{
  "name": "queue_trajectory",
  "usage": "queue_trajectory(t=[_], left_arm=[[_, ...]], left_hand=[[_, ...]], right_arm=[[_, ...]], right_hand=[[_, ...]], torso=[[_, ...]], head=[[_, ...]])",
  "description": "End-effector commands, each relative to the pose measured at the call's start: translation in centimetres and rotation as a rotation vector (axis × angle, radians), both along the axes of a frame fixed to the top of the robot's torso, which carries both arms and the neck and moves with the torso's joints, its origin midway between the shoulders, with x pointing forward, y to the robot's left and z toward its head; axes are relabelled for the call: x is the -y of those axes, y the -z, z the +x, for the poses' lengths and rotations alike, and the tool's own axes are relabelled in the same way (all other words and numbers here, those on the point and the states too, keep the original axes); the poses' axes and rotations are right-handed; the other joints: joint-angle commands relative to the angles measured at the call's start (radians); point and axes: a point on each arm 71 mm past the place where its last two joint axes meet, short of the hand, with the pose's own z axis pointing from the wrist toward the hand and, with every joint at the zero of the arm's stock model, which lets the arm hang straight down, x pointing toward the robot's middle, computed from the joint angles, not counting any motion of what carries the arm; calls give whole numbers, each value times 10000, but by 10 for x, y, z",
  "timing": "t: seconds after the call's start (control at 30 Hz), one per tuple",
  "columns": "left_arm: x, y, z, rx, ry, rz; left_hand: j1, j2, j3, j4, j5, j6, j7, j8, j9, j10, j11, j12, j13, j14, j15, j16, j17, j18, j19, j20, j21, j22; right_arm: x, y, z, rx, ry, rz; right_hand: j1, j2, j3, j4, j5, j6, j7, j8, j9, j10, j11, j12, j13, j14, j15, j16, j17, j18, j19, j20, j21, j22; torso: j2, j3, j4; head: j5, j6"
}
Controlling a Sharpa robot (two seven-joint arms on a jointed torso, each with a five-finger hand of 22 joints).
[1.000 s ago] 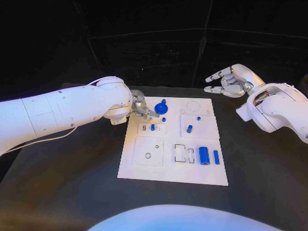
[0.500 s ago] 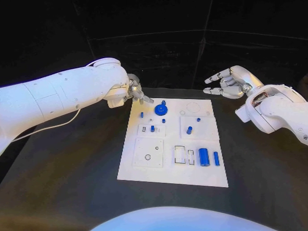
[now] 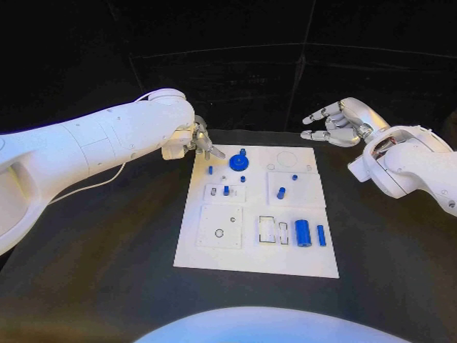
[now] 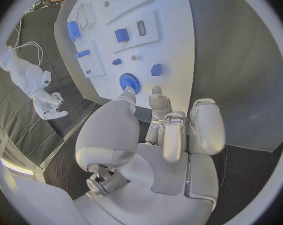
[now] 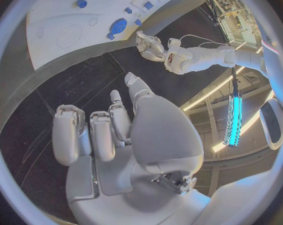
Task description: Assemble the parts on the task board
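Parts (image 3: 303,231) at the task board's (image 3: 218,261) four o'clock look light, stiff; pinch mid-length. Left hand (image 3: 200,140) and right hand (image 3: 333,121) fingers curled, empty.

I'm looking into what reads as a robotics lab or test cell. My black table (image 3: 105,286) is draped in dark cloth, and black curtain panels (image 3: 239,78) close off the far side. Past the curtains, the right wrist camera catches an equipment rack (image 5: 232,10) and a glowing teal light bar (image 5: 233,121) mounted on a stand, with bright strip lights nearby.
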Motion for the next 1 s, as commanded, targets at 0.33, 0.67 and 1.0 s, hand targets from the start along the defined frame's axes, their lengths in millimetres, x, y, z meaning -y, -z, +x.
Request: queue_trajectory(t=[0.33, 0.67, 1.0], left_arm=[[-7, 13, 1, -652, 281, 313], [-9, 15, 1, -782, 320, 331], [-7, 19, 0, -829, 405, 224]], left_hand=[[242, 149, -133, -20, -26, 73, 6, -54, -59, 1, 33, 79, 60, 1021, 70, 31, 2634, 30, 35, 66, 13, 61], [370, 232, -169, -59, -24, 96, 6, -58, -100, 9, 34, 105, 73, 1021, 72, 31, 2634, 28, 42, 70, 17, 76], [468, 329, -191, -86, -24, 150, -2, -57, -140, 80, 28, 205, 186, 1021, 71, 31, 2634, 18, 61, 75, 47, 126]], right_arm=[[-2, -2, -1, 26, -123, 35], [-2, -2, -1, 30, -123, 37], [-3, -2, 0, 35, -144, 40]], right_hand=[[-59, 48, -44, 17, 48, 37, 5, 2, -1, -61, -8, -48, 519, 708, -20, -44, 1150, 8, -82, 7, -61, 6], [-43, 58, -39, 11, 59, 39, 4, 2, -1, -57, -10, -41, 525, 709, -22, -43, 1153, 7, -81, 7, -61, 7], [-35, 64, -37, 8, 63, 41, 4, 3, 0, -52, -10, -33, 531, 710, -22, -41, 1158, 8, -81, 6, -62, 7]], torso=[[-12, 7, 19], [-10, 5, 21], [-14, 7, 16]], head=[[-29, -12], [-15, -12], [18, 9]])
